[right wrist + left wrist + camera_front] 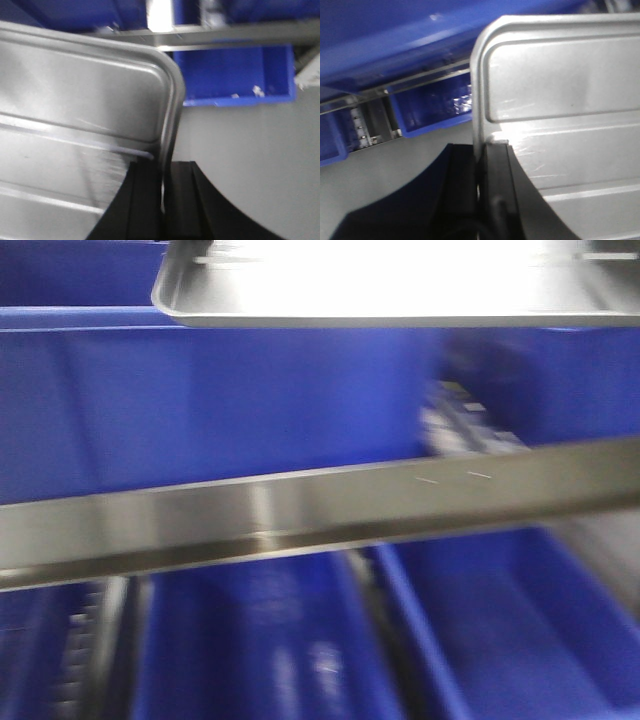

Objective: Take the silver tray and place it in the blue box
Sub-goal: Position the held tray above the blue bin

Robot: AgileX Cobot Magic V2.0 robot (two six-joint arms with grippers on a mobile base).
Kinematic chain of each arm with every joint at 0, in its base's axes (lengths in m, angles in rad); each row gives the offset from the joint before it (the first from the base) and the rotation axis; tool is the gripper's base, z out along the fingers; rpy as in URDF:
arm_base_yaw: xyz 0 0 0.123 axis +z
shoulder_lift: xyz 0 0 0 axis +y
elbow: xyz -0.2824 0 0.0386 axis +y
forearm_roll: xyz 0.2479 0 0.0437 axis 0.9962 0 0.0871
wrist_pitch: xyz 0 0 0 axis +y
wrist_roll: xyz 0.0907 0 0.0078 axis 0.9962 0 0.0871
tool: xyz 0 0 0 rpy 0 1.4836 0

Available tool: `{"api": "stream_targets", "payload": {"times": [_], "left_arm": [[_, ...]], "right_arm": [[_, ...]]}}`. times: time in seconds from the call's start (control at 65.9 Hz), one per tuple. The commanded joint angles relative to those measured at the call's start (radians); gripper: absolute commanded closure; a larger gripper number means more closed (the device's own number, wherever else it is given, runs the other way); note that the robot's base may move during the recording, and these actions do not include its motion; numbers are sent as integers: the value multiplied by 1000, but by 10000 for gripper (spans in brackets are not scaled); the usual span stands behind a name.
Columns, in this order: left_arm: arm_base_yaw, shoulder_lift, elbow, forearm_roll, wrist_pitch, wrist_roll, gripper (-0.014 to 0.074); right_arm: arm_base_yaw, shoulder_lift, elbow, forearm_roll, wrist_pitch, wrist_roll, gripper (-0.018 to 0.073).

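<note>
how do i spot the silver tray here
Look above the metal rail and the blue box behind it. The silver tray hangs at the top, its rim pinched by the left gripper and right gripper. Nothing else is a round-cornered pan.

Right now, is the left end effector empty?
No, the left end effector is clamped on the rim of the tray, one finger on each side.

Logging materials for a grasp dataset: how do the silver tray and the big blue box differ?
The silver tray is shiny bare metal; the blue box is bright-blue plastic. The tray is shallow, with a low rim and ridged bed; the box is deep, with a tall wall. The tray is clamped on opposite rims by the left pincer and right pincer; neither touches the box. Both have a raised rim.
</note>
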Motion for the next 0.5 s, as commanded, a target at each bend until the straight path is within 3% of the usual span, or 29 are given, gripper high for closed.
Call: {"api": "stream_targets", "payload": {"times": [0.0, 0.485], "left_arm": [[-2, -34, -29, 26, -34, 22, 701], [-2, -34, -29, 26, -34, 22, 701]], "right_arm": [[-1, -25, -30, -25, -59, -20, 501], [-1, -25, -30, -25, -59, -20, 501]]}}
